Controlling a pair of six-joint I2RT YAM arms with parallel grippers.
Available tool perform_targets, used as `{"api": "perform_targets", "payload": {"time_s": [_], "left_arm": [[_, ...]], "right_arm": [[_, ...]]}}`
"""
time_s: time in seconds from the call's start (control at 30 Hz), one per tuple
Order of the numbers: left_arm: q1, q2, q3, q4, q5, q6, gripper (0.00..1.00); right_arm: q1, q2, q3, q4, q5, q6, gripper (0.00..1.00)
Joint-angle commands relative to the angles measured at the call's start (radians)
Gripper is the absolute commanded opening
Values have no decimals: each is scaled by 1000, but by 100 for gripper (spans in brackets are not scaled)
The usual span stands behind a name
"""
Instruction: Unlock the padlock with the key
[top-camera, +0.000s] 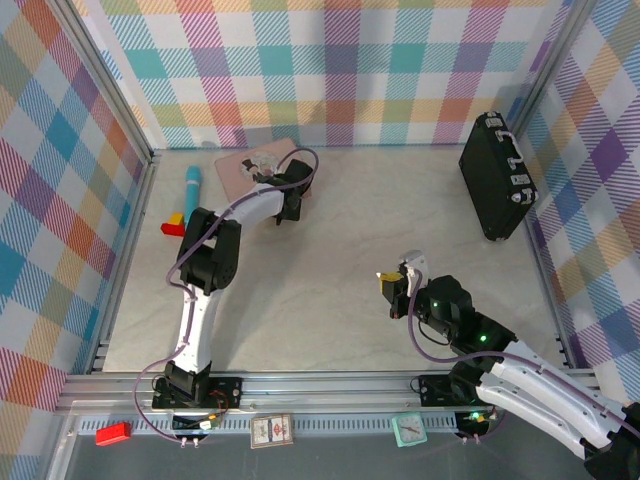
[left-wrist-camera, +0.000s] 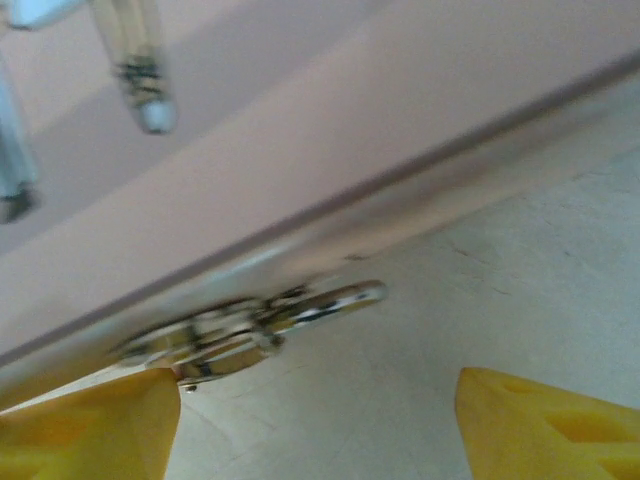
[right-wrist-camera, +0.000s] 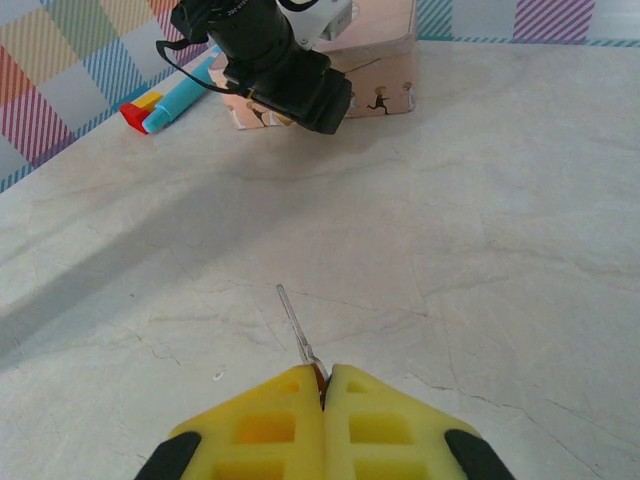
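Grip on the slim silver metal key (right-wrist-camera: 293, 322) looks secure: your right gripper (right-wrist-camera: 323, 385) has its yellow fingers pressed together on the key's head. The blade points toward the flat pink rectangular tin (right-wrist-camera: 385, 60) but is well short of it, probably so it can go straight into the keyhole. Your left gripper (left-wrist-camera: 310, 425) hangs with its fingers spread either side of the tiny silver padlock (left-wrist-camera: 250, 325). The padlock lies on the pale tabletop (left-wrist-camera: 480, 300) against the tin's base, so the fingers are likely placed to pinch and steady it.
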Motion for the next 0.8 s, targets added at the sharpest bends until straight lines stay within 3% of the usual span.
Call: {"api": "perform_targets", "payload": {"time_s": [0.0, 0.13, 0.27, 0.4, 0.57, 0.77], "left_arm": [[6, 19, -9, 7, 88, -12, 68], [3, -54, -148, 145, 135, -21, 65], [4, -195, -369, 415, 182, -11, 64], [8, -301, -503, 569, 148, 2, 65], [34, -335, -523, 599, 117, 9, 70], [56, -264, -450, 560, 112, 34, 72]], "right_arm": [[0, -1, -4, 49, -9, -6, 0], [-1, 9, -5, 55, -10, -7, 0], [0, 24, -4, 61, -16, -7, 0], [-1, 28, -2, 63, -19, -7, 0], [0, 27, -1, 61, -19, -9, 0], [-1, 18, -1, 53, -20, -9, 0]]}}
